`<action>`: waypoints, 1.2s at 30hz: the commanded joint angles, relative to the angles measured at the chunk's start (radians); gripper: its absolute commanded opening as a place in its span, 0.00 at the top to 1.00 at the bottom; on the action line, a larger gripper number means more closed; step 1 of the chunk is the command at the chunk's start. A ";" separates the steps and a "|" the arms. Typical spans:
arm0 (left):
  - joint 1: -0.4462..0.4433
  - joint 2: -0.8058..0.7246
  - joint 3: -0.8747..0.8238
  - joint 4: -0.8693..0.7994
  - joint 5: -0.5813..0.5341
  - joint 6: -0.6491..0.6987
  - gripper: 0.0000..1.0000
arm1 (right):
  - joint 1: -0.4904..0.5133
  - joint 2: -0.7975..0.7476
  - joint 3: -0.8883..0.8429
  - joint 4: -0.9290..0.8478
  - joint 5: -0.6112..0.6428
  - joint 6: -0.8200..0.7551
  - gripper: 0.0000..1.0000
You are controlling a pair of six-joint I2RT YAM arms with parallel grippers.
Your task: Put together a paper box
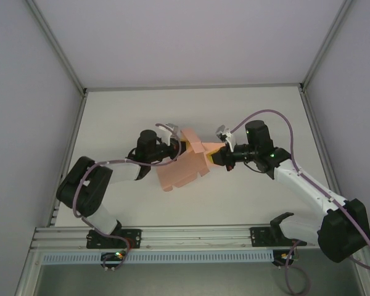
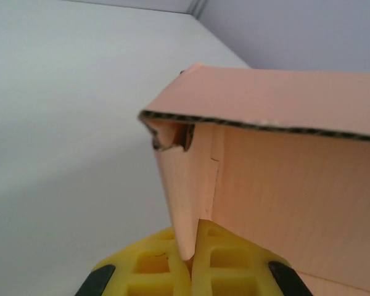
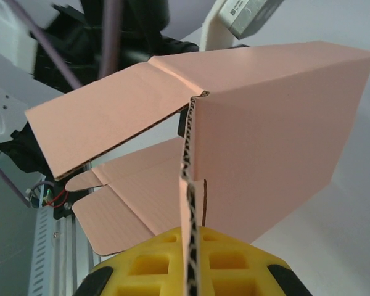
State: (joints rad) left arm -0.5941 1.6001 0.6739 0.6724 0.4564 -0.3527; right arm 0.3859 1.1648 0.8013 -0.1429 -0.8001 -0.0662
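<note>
Left gripper (image 2: 194, 262): yellow ribbed pads (image 2: 163, 243) clamped on the lower edge of a side wall of the salmon-pink corrugated-card paper box (image 2: 283, 185), right at the corner seam. The wall rises straight off the pads and the top flap (image 2: 265, 98) folds over just beyond. Right gripper (image 3: 188, 262): pads likewise pinched on a raw corrugated wall edge, box body standing up and to the right of the fingers, with the loose lid flap (image 3: 105, 123) and tabbed panel (image 3: 129, 209) hanging open to the left. The box looks lifted off the white table (image 1: 111, 111), slung between the two grippers, one on each side. My read: opposite-side grips hold the half-formed shell square and airborne so the remaining flaps can swing free. Walls look up, closure not done. Risk: thin card, so edge grips could crease it or slip.
</note>
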 commanded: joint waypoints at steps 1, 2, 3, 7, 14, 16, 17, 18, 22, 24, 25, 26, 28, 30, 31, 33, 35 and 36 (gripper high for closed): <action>-0.090 -0.073 0.089 -0.346 -0.341 0.153 1.00 | 0.003 -0.042 -0.005 -0.025 0.130 0.019 0.94; -0.110 -0.082 0.111 -0.415 -0.422 0.168 1.00 | 0.004 -0.053 -0.011 -0.037 0.214 0.039 0.75; -0.121 -0.087 0.124 -0.456 -0.454 0.185 1.00 | 0.003 -0.066 -0.021 -0.041 0.290 0.049 0.60; -0.138 -0.097 0.133 -0.548 -0.515 0.203 1.00 | 0.007 -0.151 -0.080 -0.041 0.544 -0.025 0.23; -0.159 -0.090 0.219 -0.755 -0.535 0.212 1.00 | 0.107 -0.218 -0.104 0.052 0.756 -0.320 0.12; -0.177 -0.077 0.238 -0.795 -0.549 0.219 1.00 | 0.134 -0.167 -0.087 0.068 0.755 -0.414 0.11; -0.182 -0.069 0.243 -0.806 -0.550 0.223 1.00 | 0.144 -0.136 -0.081 0.079 0.748 -0.448 0.11; -0.188 -0.063 0.245 -0.813 -0.552 0.219 1.00 | 0.152 -0.103 -0.073 0.082 0.734 -0.473 0.11; -0.191 -0.024 0.252 -0.829 -0.550 0.183 1.00 | 0.186 0.038 -0.039 0.122 0.667 -0.507 0.15; -0.191 -0.008 0.250 -0.819 -0.536 0.171 1.00 | 0.194 0.087 -0.046 0.179 0.634 -0.515 0.18; -0.191 -0.001 0.248 -0.813 -0.528 0.163 1.00 | 0.194 0.110 -0.048 0.201 0.629 -0.515 0.18; -0.190 0.006 0.246 -0.807 -0.518 0.161 1.00 | 0.194 0.134 -0.044 0.211 0.624 -0.521 0.19; -0.188 0.018 0.243 -0.796 -0.505 0.150 1.00 | 0.199 0.179 -0.036 0.220 0.633 -0.540 0.21; -0.187 0.032 0.245 -0.793 -0.500 0.144 1.00 | 0.201 0.221 -0.030 0.233 0.655 -0.557 0.28; -0.188 0.038 0.245 -0.793 -0.499 0.140 1.00 | 0.202 0.225 -0.030 0.243 0.661 -0.563 0.31; -0.186 0.052 0.244 -0.790 -0.493 0.133 1.00 | 0.203 0.277 -0.025 0.259 0.674 -0.578 0.37; -0.182 0.062 0.235 -0.776 -0.484 0.120 1.00 | 0.204 0.304 -0.019 0.275 0.682 -0.585 0.47; -0.178 0.067 0.229 -0.764 -0.471 0.112 1.00 | 0.203 0.320 -0.016 0.282 0.687 -0.594 0.51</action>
State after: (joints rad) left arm -0.7822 1.6371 0.9070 -0.0967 -0.0494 -0.1989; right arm 0.5835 1.4555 0.7567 0.0830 -0.1341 -0.6224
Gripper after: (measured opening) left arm 0.049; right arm 0.513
